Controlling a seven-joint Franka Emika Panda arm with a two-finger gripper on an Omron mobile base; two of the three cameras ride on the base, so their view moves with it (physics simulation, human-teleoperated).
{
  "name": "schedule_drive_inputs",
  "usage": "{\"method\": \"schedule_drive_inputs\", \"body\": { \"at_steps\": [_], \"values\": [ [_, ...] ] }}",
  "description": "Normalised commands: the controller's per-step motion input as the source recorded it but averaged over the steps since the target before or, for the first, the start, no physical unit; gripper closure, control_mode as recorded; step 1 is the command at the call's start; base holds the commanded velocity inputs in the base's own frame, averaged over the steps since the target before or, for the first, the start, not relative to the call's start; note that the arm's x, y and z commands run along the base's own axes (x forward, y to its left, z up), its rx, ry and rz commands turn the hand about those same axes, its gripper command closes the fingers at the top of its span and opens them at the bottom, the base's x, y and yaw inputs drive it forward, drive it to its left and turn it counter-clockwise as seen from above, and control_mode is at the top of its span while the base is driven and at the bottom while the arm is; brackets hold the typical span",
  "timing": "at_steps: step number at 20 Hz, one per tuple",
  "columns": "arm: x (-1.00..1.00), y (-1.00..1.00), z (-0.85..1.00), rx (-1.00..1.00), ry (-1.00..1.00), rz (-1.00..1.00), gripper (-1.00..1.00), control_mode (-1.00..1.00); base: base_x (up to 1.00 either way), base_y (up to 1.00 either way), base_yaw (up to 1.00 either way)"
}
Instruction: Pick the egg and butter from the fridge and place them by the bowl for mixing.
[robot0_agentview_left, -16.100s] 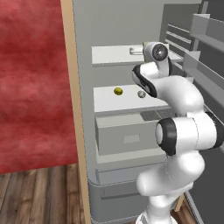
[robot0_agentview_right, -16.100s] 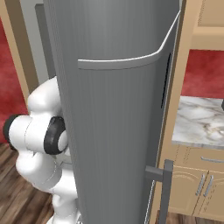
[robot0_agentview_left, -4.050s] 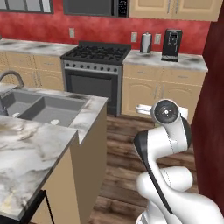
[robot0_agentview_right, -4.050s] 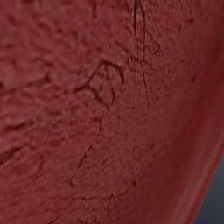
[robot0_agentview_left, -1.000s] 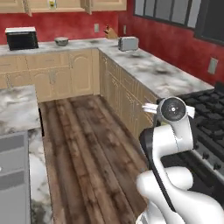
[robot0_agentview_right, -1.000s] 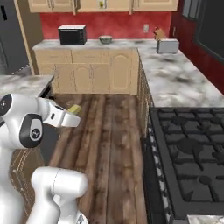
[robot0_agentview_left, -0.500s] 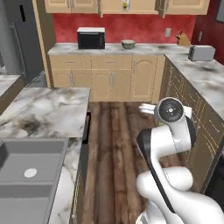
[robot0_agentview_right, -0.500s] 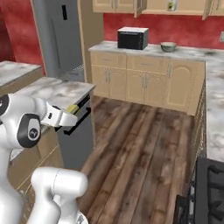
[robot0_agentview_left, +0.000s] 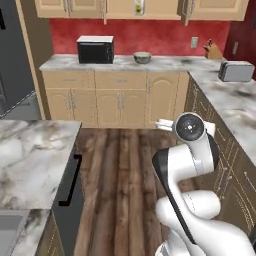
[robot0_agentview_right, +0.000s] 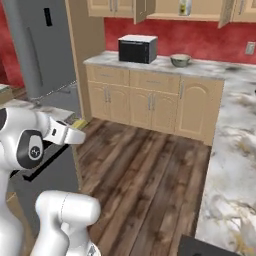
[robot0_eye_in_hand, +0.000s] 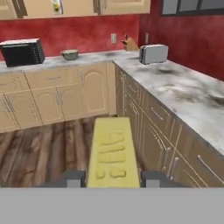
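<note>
Butter: the butter (robot0_eye_in_hand: 113, 153) is a pale-yellow rectangular stick with shallow pressed marks on its top face; none of them reads as writing. It sits between the two dark tips of the tool (robot0_eye_in_hand: 113, 178) and points out over the wooden floor (robot0_eye_in_hand: 43, 151).
Tool: clenched on the butter, one tip touching each long side. In the right base view the tool (robot0_agentview_right: 75, 131) shows at the end of the white arm, with a sliver of yellow at its tip.
Bowl: the bowl (robot0_agentview_left: 142, 57) is round, plain and pale grey-green. It stands on the far marbled surface (robot0_agentview_left: 170, 63), just right of the microwave (robot0_agentview_left: 95, 49); it also shows in the right base view (robot0_agentview_right: 180, 60) and the hand view (robot0_eye_in_hand: 69, 54).
Microwave: black box with a pale top; no brand can be read.
Fridge: the fridge (robot0_agentview_right: 37, 47) is a tall smooth grey slab in a tan wooden surround, left of the microwave.
Toaster: the toaster (robot0_eye_in_hand: 153, 54) is a silvery rounded box on the right-hand surface, well right of the microwave.
Knife block: the knife block (robot0_eye_in_hand: 129, 43) is tan wood, in the corner between the bowl and the toaster.
Cabinets: tan wood with arched panel doors under the microwave.
Wall: rough red.
</note>
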Motion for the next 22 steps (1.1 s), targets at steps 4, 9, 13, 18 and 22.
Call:
{"method": "schedule_drive_inputs", "body": {
  "at_steps": [4,9,13,18,22],
  "values": [
    [0.0,0.0,0.0,0.0,0.0,0.0,1.0,1.0,1.0,-0.76,0.06],
    [0.0,0.0,0.0,0.0,0.0,0.0,1.0,1.0,1.0,-0.38,0.05],
    [0.0,0.0,0.0,0.0,0.0,0.0,1.0,1.0,1.0,-0.25,0.04],
    [0.0,0.0,0.0,0.0,0.0,0.0,1.0,1.0,1.0,-0.35,0.04],
    [0.0,0.0,0.0,0.0,0.0,0.0,1.0,1.0,1.0,-0.3,0.04]
  ]
}}
